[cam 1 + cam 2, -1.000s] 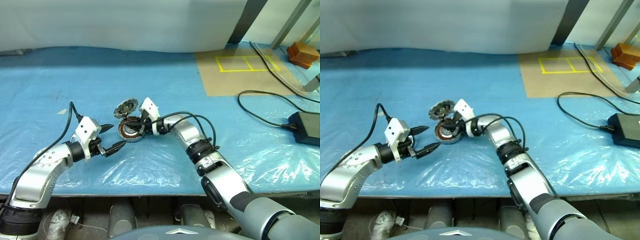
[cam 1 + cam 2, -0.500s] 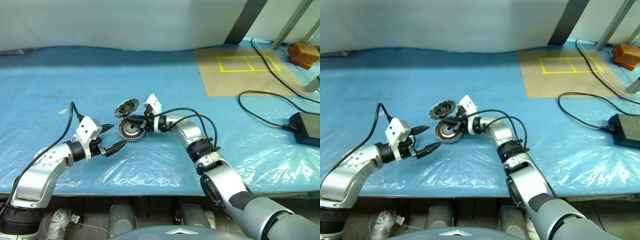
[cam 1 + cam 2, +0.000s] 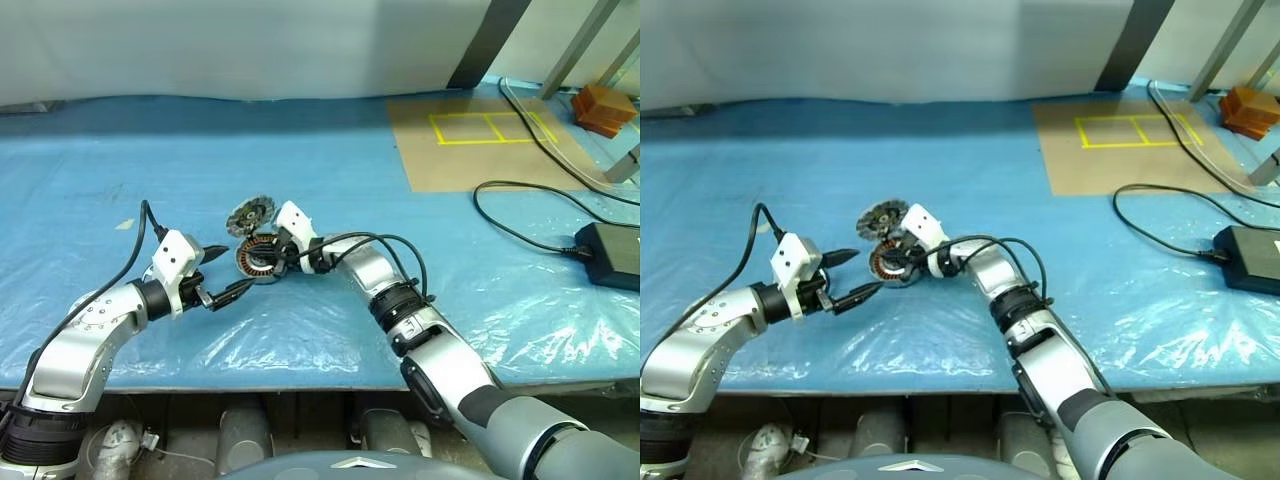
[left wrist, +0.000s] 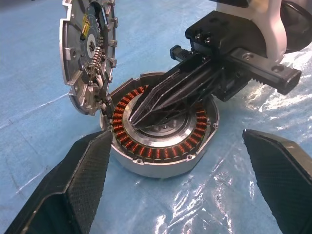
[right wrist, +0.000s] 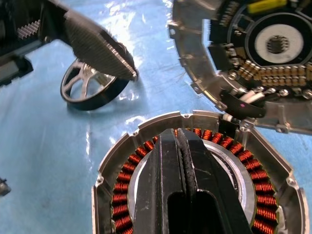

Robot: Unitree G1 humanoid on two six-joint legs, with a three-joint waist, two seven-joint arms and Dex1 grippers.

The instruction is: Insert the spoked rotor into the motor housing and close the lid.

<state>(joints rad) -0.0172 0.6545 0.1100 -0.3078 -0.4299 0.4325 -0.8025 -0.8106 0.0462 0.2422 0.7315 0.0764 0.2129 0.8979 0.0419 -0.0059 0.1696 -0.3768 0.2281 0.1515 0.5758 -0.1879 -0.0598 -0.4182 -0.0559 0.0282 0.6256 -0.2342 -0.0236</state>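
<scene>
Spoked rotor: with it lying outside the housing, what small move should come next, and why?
Probably the open left end effector should close on the spoked rotor, which lies on the table beside the motor housing. The housing is empty, with its lid swung up. The shut right end effector rests inside it and should back out first.
</scene>
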